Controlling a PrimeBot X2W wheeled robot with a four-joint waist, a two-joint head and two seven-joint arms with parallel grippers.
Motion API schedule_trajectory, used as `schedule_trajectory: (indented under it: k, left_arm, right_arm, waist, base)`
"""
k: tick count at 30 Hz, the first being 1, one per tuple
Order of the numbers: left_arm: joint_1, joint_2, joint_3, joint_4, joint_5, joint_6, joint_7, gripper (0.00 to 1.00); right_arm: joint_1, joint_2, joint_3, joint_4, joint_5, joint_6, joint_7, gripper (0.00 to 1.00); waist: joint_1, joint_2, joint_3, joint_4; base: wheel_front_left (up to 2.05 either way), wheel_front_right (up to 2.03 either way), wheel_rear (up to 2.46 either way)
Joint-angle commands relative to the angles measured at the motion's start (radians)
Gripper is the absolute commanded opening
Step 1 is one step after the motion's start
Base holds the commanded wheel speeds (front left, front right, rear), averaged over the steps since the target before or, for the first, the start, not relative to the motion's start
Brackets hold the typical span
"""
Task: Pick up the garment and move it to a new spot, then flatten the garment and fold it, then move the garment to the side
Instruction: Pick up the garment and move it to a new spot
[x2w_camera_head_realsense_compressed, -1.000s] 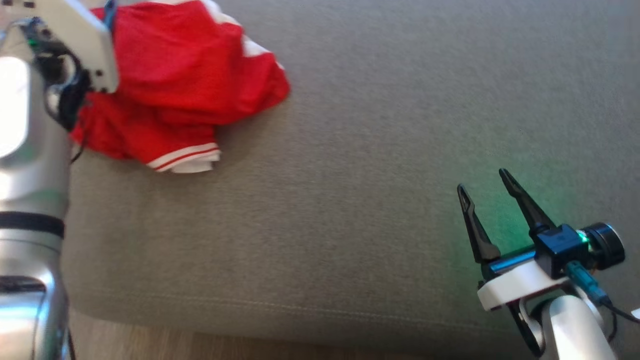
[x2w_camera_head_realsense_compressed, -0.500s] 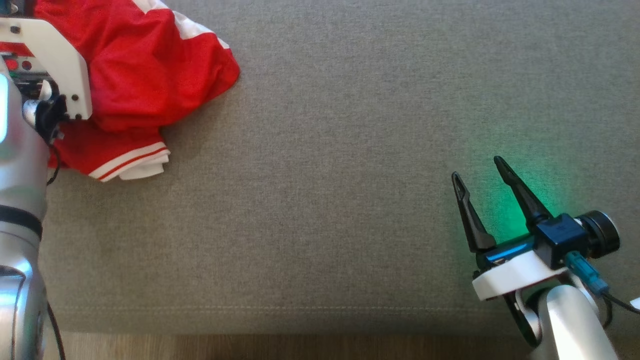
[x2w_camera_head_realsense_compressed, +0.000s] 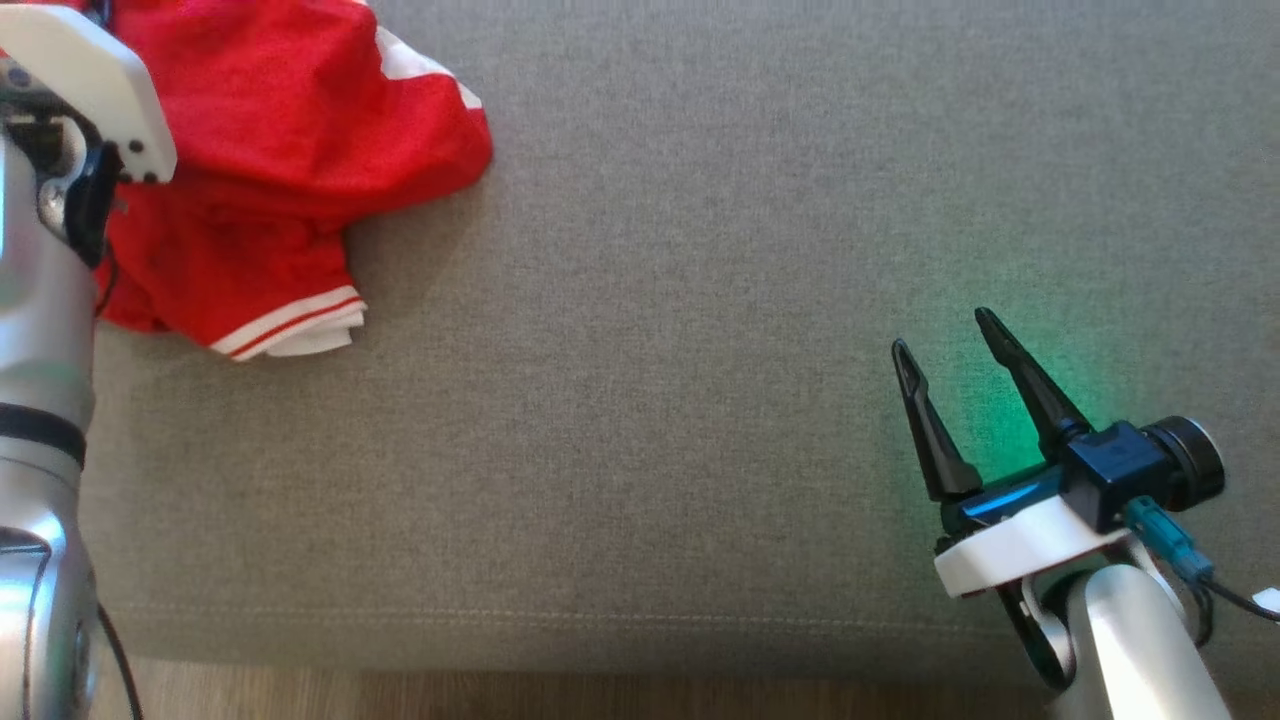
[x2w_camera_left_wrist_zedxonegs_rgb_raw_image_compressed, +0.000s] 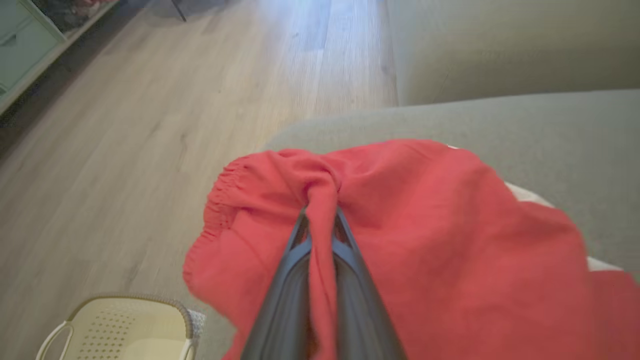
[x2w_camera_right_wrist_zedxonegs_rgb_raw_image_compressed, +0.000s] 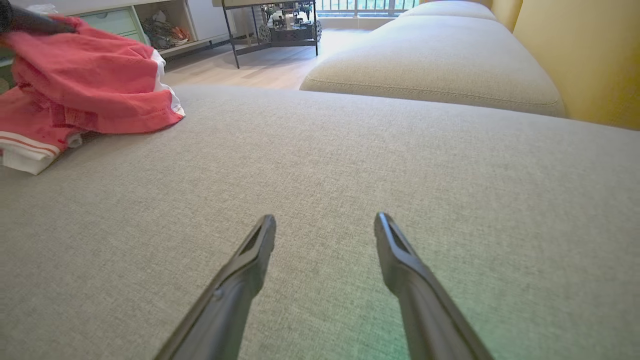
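The garment (x2w_camera_head_realsense_compressed: 270, 150) is red with white trim and lies bunched at the far left of the grey cushion. It also shows in the left wrist view (x2w_camera_left_wrist_zedxonegs_rgb_raw_image_compressed: 425, 225) and at the upper left of the right wrist view (x2w_camera_right_wrist_zedxonegs_rgb_raw_image_compressed: 85, 85). My left gripper (x2w_camera_left_wrist_zedxonegs_rgb_raw_image_compressed: 320, 212) is shut on a pinched fold of the red fabric near its elastic edge. In the head view the left arm's white bracket covers the left fingers. My right gripper (x2w_camera_head_realsense_compressed: 945, 330) stands open above the cushion at the lower right (x2w_camera_right_wrist_zedxonegs_rgb_raw_image_compressed: 325, 220), nothing between its fingers.
The grey cushion (x2w_camera_head_realsense_compressed: 650, 300) spreads wide between the two arms, with its front seam and wooden floor (x2w_camera_head_realsense_compressed: 500, 700) below. A cream perforated basket (x2w_camera_left_wrist_zedxonegs_rgb_raw_image_compressed: 120, 330) stands on the floor beside the cushion's left end. More cushions (x2w_camera_right_wrist_zedxonegs_rgb_raw_image_compressed: 440, 70) lie beyond.
The left gripper has closed on the garment's fold. The head camera shifted, so the garment sits further left in view. The right gripper stays open in place.
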Motion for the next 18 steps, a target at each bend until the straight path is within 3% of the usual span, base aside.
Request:
schedule_trajectory:
  k: [1, 10, 18]
  left_arm:
    - [-0.055, 0.058, 0.019, -0.041, 0.000, 0.000, -0.031, 0.00]
    - [-0.097, 0.023, -0.022, -0.138, 0.008, -0.012, -0.214, 0.00]
    - [-0.103, -0.015, -0.066, -0.276, -0.024, -0.028, -0.227, 0.00]
  right_arm:
    - [-0.012, -0.007, 0.028, -0.024, 0.006, 0.000, -0.009, 1.00]
    - [0.002, -0.007, 0.054, -0.013, 0.035, 0.000, -0.009, 1.00]
    - [0.009, -0.007, 0.076, -0.026, 0.079, 0.000, -0.009, 1.00]
  waist:
    - [0.0000, 0.0000, -0.019, 0.002]
    - [0.0000, 0.0000, -0.130, -0.028]
    - [0.0000, 0.0000, -0.203, -0.154]
  base:
    - [0.00, 0.00, 0.00]
    - [0.00, 0.00, 0.00]
    - [0.00, 0.00, 0.00]
